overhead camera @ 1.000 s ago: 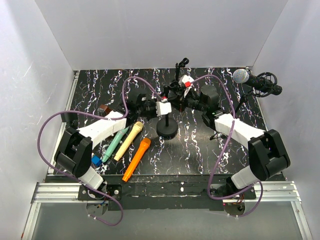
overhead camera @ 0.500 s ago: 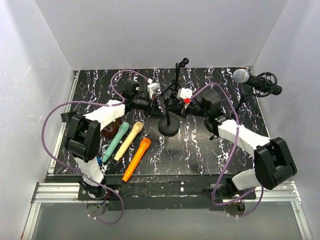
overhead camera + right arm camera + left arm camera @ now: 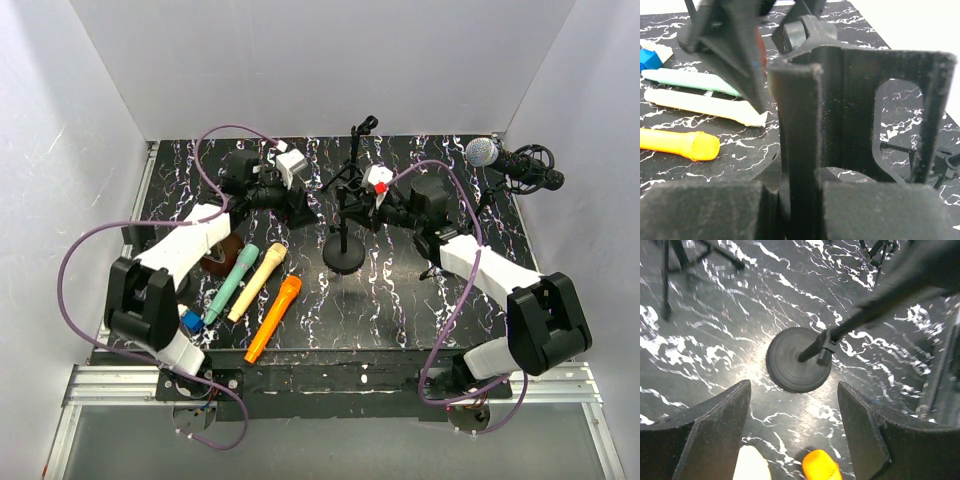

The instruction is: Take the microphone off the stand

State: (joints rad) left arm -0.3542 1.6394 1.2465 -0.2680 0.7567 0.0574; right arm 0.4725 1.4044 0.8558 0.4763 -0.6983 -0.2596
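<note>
no txt, labels, brands or nos. i can read from where i'm standing. nothing legible on the orange mic, the yellow mic, the green mic or the stand. anything smaller's too blurred to tell.

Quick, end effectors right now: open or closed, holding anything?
Left end effector: open, empty.
Right end effector: closed on the stand.
</note>
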